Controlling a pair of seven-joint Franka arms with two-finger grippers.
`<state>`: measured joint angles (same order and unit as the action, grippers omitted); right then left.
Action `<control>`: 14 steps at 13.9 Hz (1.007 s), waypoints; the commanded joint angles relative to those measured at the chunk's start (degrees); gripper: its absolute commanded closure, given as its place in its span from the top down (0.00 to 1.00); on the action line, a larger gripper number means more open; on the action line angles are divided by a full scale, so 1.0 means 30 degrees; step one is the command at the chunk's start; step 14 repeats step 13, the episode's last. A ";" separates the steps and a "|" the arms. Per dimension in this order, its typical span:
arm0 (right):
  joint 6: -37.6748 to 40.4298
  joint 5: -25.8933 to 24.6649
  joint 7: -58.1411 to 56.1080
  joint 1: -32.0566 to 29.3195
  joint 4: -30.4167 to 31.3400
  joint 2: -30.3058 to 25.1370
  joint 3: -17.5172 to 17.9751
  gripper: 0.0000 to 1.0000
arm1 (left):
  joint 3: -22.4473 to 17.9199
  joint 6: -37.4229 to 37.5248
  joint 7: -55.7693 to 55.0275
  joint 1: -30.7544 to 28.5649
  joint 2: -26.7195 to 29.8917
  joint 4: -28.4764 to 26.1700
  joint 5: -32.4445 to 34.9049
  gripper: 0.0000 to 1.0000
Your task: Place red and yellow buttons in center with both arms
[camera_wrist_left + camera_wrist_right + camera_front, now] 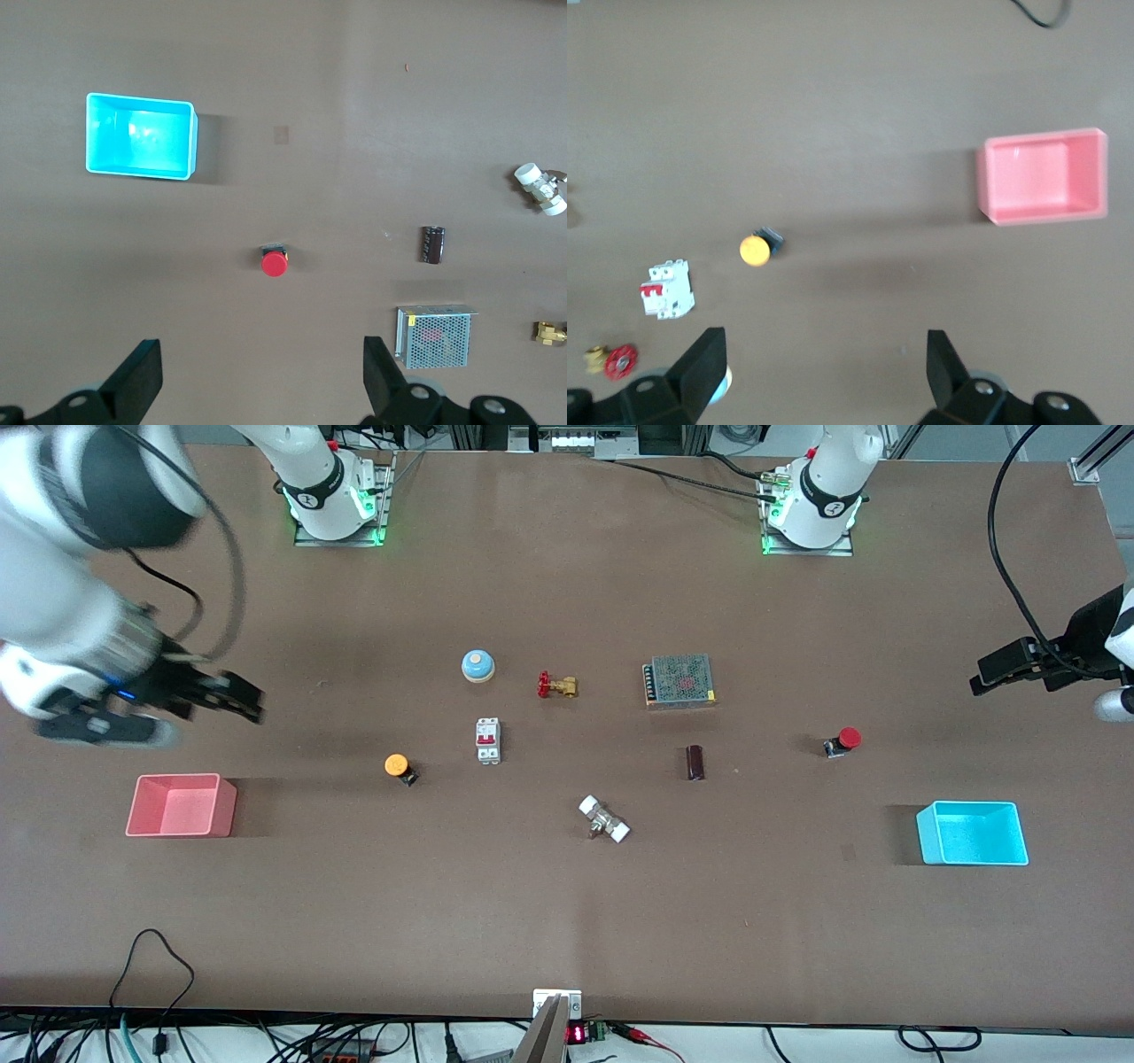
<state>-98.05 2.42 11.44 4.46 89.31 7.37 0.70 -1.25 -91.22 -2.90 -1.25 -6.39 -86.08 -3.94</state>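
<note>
Red button and yellow button stand upright; left gripper and right gripper aloft, jaws wide, empty

A pink bin sits toward the right arm's end of the tabletop, a light-blue bin toward the left arm's end. Between them lie a blue bell, a brass valve with a red handle, a mesh-covered power supply, a white breaker, a dark cylinder, and, nearest the front camera, a white-capped fitting.
</note>
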 commanded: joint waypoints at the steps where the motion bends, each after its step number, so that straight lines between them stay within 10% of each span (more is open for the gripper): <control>1: 0.1889 0.0806 -0.0297 -0.1807 -0.1672 0.0124 0.0266 1.00 | 0.0123 -0.0032 0.0438 -0.0024 0.0811 -0.0807 0.0406 1.00; 14: 0.2975 -0.0015 -0.0122 -0.1635 -0.1264 -0.0493 0.0295 1.00 | 0.0123 0.0085 0.0966 -0.0024 0.0811 -0.0778 0.0816 1.00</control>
